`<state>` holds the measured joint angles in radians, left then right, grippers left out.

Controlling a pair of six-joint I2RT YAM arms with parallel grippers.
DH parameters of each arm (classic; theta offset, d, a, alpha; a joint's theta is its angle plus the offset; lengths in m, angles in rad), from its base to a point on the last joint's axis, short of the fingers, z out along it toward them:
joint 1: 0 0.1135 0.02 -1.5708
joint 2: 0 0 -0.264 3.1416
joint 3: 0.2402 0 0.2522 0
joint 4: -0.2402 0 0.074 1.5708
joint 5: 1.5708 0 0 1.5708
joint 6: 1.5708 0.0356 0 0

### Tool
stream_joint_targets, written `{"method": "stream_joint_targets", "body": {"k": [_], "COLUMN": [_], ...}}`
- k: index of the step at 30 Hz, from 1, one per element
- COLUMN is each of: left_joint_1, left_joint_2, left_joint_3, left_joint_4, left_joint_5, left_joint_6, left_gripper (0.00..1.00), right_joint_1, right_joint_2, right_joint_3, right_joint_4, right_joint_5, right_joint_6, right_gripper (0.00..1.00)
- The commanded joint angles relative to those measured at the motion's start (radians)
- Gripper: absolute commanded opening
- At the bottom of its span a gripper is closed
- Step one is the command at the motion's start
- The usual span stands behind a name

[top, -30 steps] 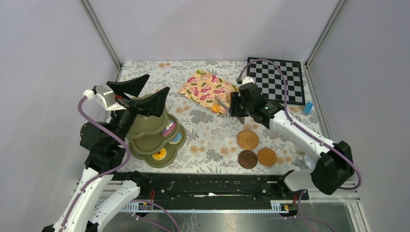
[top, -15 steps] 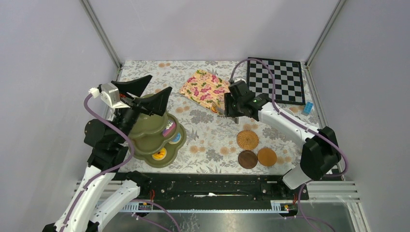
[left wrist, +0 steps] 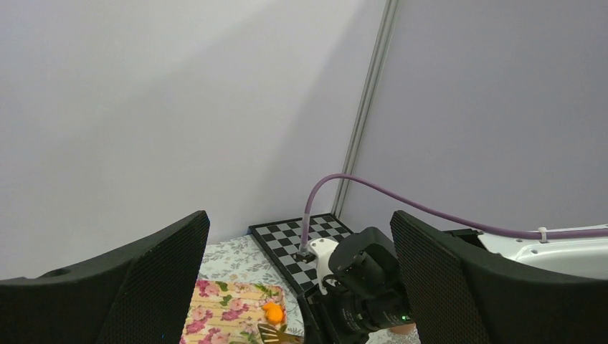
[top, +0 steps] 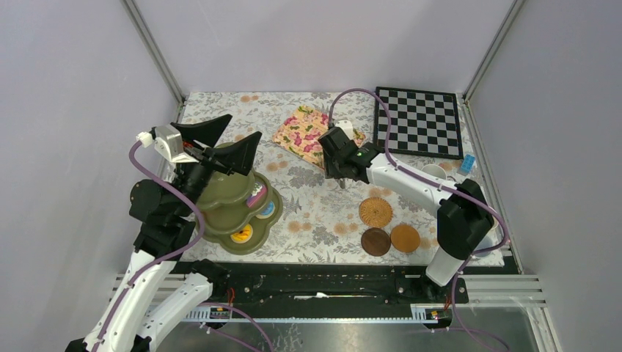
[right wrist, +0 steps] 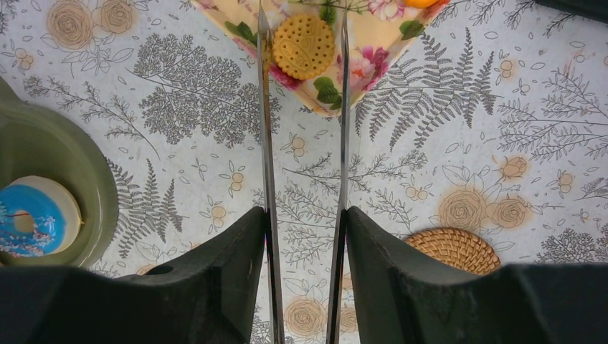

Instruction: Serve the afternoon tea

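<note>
My right gripper (top: 339, 164) (right wrist: 305, 215) is shut on the metal tongs (right wrist: 264, 107). The two tong blades straddle a round yellow biscuit (right wrist: 304, 46) on the corner of the floral napkin (top: 302, 130); I cannot tell whether they touch it. An orange pastry (left wrist: 272, 312) lies on the napkin beside it. My left gripper (top: 239, 127) (left wrist: 300, 236) is open and empty, raised above the olive-green tiered stand (top: 220, 199). The stand's bottom tier holds a blue doughnut (top: 267, 210) (right wrist: 32, 215) and a yellow pastry (top: 241, 235), and the tier above a pink one (top: 257, 195). Three coasters (top: 375, 212) lie at the front right.
The chessboard (top: 418, 121) lies at the back right. A pale mug (top: 434, 171) and a small blue object (top: 467, 163) sit behind the right arm. Side walls close in both sides. The wicker coaster also shows in the right wrist view (right wrist: 452, 247).
My right arm has swung left with the tongs, from beside the chessboard to the near corner of the floral napkin. My left gripper has hardly moved.
</note>
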<state>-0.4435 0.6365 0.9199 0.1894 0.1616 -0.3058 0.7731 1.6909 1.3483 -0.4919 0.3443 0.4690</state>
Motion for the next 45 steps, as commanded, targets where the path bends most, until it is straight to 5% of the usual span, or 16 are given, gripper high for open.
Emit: {"method": "stream_joint_targets", "body": {"k": [1, 28, 45], "left_joint_1": [0.006, 0.008, 0.008], "left_joint_2": [-0.003, 0.002, 0.007], "left_joint_3": [-0.009, -0.013, -0.016], "left_joint_4": [0.048, 0.048, 0.048], "left_joint_5": [0.017, 0.027, 0.025], "left_joint_6": [-0.004, -0.010, -0.009], "left_gripper": [0.99, 0.99, 0.99], "right_joint_1": [0.028, 0.015, -0.117], "right_joint_2": [0.020, -0.139, -0.428], "right_joint_3": [0.066, -0.086, -0.347], "right_joint_4": [-0.041, 0.121, 0.480], "right_joint_5": [0.096, 0.125, -0.209], "right_joint_6": [0.015, -0.032, -0.028], "right_gripper": [0.51, 0.42, 0.38]}}
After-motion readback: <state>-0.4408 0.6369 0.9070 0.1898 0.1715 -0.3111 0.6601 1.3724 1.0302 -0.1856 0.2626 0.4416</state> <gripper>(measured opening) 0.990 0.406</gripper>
